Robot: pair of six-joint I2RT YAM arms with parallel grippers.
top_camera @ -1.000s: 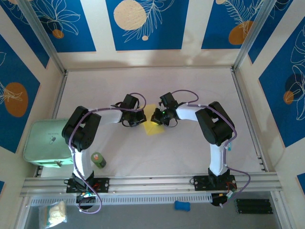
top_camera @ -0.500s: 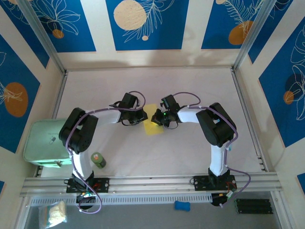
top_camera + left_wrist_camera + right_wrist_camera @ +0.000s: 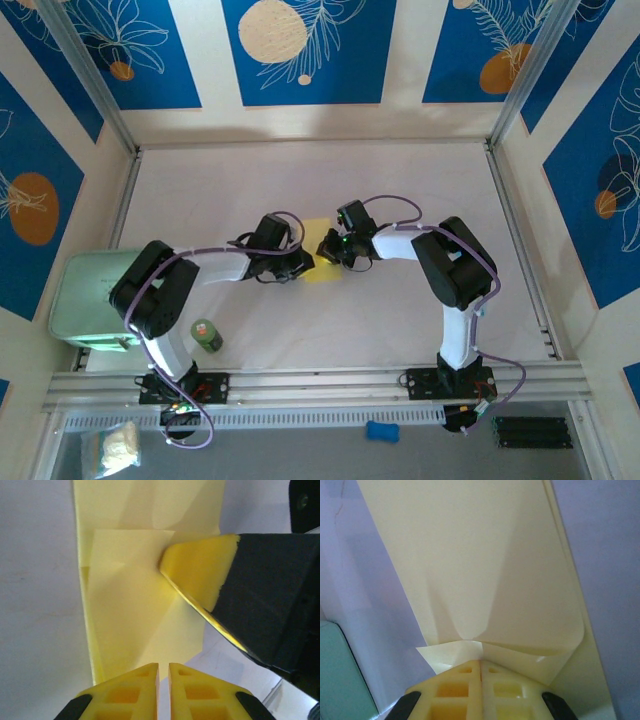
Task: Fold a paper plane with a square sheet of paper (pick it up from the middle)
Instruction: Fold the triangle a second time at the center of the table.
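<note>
The square sheet of paper (image 3: 322,272) lies at the table's middle, pale yellow and folded into a narrow layered strip with flaps (image 3: 135,605), not a pointed paper plane. My right gripper (image 3: 327,246) is shut on a raised fold of it. In the right wrist view the paper (image 3: 480,565) creases right up to that gripper (image 3: 481,662). The right gripper's fingertip (image 3: 200,572) shows in the left wrist view, on the strip's middle. My left gripper (image 3: 300,262) sits at the strip's near-left edge. Its jaws (image 3: 163,669) stand a narrow slit apart with bare table showing between them.
A mint-green box (image 3: 95,300) stands at the table's left edge, and its corner (image 3: 340,675) shows in the right wrist view. A small green bottle (image 3: 206,335) stands by the left arm's base. White table surface (image 3: 300,180) stretches behind the grippers.
My left gripper has parted its jaws a little and slid slightly nearer along the paper, its elbow swinging left. The right gripper has held its grip and barely moved.
</note>
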